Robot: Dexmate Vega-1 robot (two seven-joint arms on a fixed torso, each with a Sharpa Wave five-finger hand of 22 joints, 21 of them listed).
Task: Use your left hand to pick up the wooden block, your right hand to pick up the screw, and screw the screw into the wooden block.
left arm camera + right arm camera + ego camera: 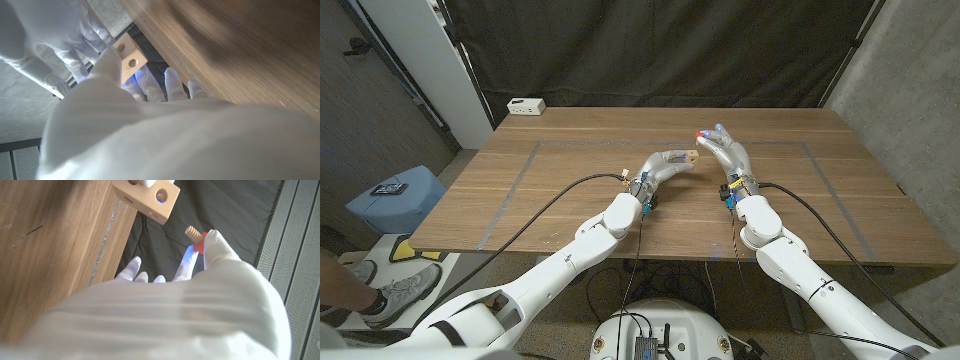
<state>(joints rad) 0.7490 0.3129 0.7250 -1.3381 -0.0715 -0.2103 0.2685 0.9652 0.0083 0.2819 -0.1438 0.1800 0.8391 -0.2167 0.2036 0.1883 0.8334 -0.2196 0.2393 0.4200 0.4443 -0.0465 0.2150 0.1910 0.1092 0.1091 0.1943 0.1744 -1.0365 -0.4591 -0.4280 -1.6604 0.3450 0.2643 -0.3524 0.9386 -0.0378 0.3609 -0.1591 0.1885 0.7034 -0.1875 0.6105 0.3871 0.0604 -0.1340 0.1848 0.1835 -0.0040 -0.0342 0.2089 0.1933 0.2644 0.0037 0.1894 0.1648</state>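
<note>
Left hand [665, 167] grips the wooden block [146, 198] off the table; right hand [728, 152] pinches the screw [195, 233] just beside it, not yet touching: judged next, line the threaded tip on 1 hole squarely before turning.

A wooden table [570, 200] stands before a black curtain [660, 50]. A white power strip [526, 105] lies at its far left corner. Left of the table is a blue stool [395, 200] (something dark lies on it), beside a grey wall [370, 90].
</note>
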